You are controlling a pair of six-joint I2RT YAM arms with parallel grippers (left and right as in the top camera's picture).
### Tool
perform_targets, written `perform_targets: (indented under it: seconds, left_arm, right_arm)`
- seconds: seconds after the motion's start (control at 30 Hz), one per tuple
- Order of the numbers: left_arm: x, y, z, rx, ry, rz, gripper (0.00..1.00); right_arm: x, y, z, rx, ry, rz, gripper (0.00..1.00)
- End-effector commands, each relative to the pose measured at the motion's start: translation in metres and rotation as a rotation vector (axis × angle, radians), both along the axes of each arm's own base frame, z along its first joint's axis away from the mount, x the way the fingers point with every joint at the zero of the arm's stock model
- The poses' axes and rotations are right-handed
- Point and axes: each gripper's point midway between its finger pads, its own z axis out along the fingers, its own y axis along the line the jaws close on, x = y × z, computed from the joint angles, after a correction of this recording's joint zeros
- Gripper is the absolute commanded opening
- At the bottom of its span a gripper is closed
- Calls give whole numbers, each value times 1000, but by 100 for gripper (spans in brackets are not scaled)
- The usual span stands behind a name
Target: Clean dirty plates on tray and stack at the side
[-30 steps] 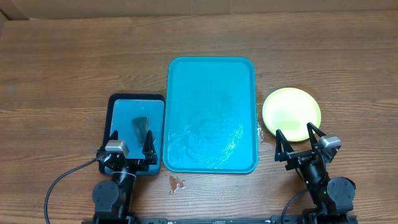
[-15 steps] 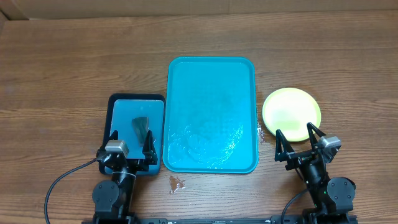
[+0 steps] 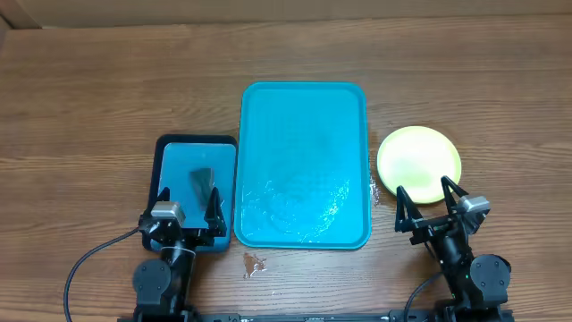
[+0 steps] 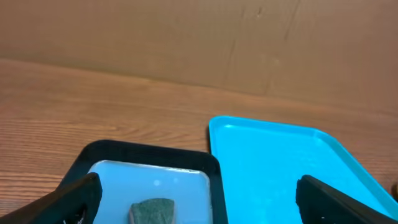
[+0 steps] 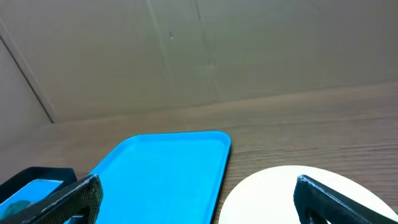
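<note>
Left fingers (image 4: 71,199) were spread wide, gripping nothing, hovering over the small tray (image 3: 165,148) with the sponge (image 3: 202,183). The big teal tray (image 3: 304,89) mid-desk had no plates on it, just a wet sheen. The plates (image 3: 419,163) sat on the desk (image 3: 107,80) to its right, yellow-green one on top; I couldn't count what lay under. Right fingers (image 5: 333,199) were spread wide too, empty, at the plates' near rim. I judged them light, stiff plastic, slippery if wet: pinch the raised rim.
</note>
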Motion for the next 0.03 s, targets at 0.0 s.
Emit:
perform_targets:
  seconds: [0.0]
  left_arm:
    - [0,-3,0,-7,-8,-17,100]
  right_arm:
    - [1,-2,-2,-1,-1,-12,100]
